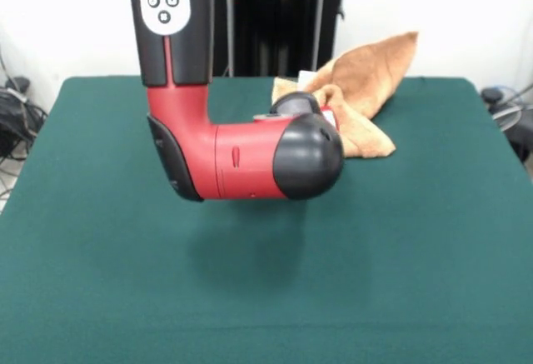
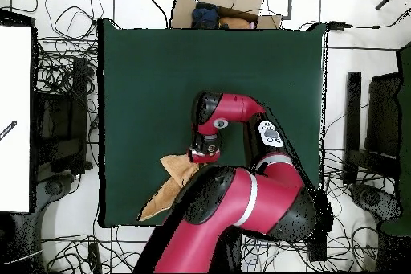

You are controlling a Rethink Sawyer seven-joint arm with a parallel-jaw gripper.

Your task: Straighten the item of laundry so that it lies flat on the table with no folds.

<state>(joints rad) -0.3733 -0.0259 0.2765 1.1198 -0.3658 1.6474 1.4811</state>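
Observation:
The peach-orange towel (image 1: 362, 89) lies crumpled at the far right of the green table (image 1: 266, 297), close to the robot's side. One corner of it stands up toward the far edge. In the overhead view the towel (image 2: 168, 184) shows as a folded strip running to the table's edge by the robot base. My gripper (image 2: 203, 152) points mostly sideways at the towel's inner end. In the front view the red and black arm (image 1: 250, 160) hides the gripper and the near part of the towel. I cannot see whether it holds the cloth.
The arm's bent elbow hangs low over the table's middle. A cardboard box (image 2: 221, 2) stands beyond the table's far edge in the overhead view. Cables (image 2: 64, 54) and equipment lie on the floor on both sides.

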